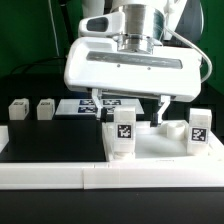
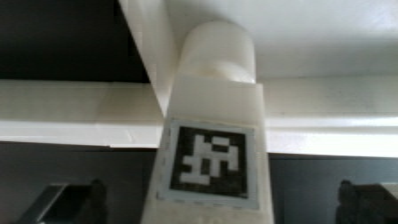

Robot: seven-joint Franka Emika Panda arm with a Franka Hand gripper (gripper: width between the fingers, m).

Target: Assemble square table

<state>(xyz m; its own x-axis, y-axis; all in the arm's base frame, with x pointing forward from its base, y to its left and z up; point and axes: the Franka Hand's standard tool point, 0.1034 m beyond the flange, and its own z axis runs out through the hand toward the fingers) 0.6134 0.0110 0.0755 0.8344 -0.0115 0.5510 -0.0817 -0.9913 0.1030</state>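
Nearest you: white border rail (image 1: 60, 178). Behind it, a tagged leg (image 1: 122, 133) stands upright on the slab (image 1: 165, 149); your pincer (image 1: 129, 111) straddles it, released, fingers clear.

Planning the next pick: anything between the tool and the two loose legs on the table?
The flat white marker board. The open tool hangs over a standing leg on the slab; the loose legs sit apart on the black table, toward the exterior view's left.
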